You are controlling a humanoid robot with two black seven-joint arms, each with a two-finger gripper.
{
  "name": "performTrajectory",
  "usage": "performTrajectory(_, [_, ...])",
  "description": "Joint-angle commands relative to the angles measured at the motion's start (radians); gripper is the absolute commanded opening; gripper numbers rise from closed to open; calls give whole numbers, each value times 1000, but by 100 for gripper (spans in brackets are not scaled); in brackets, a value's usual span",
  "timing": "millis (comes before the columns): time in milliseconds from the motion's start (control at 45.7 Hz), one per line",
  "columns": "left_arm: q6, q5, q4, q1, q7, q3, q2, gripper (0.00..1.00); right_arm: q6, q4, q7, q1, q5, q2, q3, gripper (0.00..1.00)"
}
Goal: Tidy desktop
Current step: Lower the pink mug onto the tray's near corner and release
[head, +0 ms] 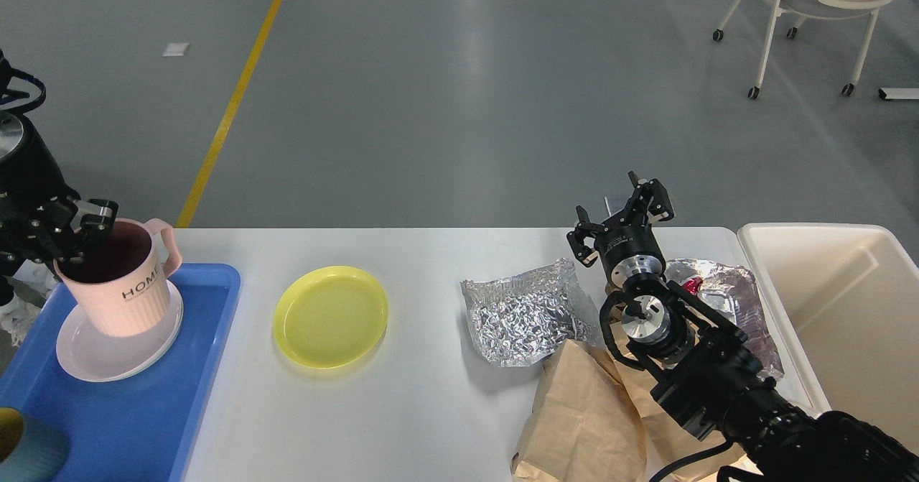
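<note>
The only legible writing is the dark capital lettering "HOME" printed on the ribbed side of the pink mug (pixel 123 288), its last letter partly turned out of sight, while the small print on the right arm's wrist is too tiny to read.

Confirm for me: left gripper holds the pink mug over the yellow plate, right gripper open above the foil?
Not quite. In the head view the left gripper holds the pink mug over the white plate in the blue tray, not over the yellow plate. The rest stands.
</note>
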Motion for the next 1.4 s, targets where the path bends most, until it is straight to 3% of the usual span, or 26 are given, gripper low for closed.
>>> performTrajectory(0, [155,43,1,154,2,-8,72,0,0,0,0,0,0,0,0,100])
performTrajectory(153, [339,59,31,323,2,-14,119,0,0,0,0,0,0,0,0,100])
performTrajectory(263, [410,58,41,410,-1,-23,125,0,0,0,0,0,0,0,0,100])
performTrajectory(679, [430,41,41,645,0,-158,125,0,0,0,0,0,0,0,0,100])
performTrajectory(1204, [431,44,77,665,2,-135,130,0,0,0,0,0,0,0,0,100])
performTrajectory(1379, [431,44,84,667,3,-135,129,19,0,0,0,0,0,0,0,100])
